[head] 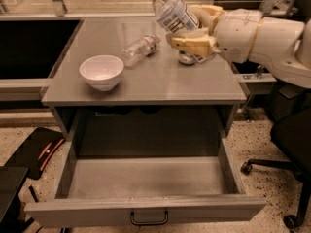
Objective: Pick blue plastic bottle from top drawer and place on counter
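Observation:
My gripper [188, 27] is shut on the blue plastic bottle [170, 9] and holds it tilted in the air above the back right of the counter [160, 81]. The bottle's white cap points up and to the left. One tan finger [192, 42] lies under the bottle's lower end. The top drawer [146, 210] is pulled fully open below the counter and its inside shows nothing in it. Its dark wire handle [148, 220] sits at the middle of the front panel.
A white bowl [101, 72] stands on the counter's left. A clear thin bottle [140, 48] lies on its side behind the bowl. A can [185, 58] is partly hidden under the gripper. An office chair [291, 144] stands on the right, a black bag [34, 152] on the left.

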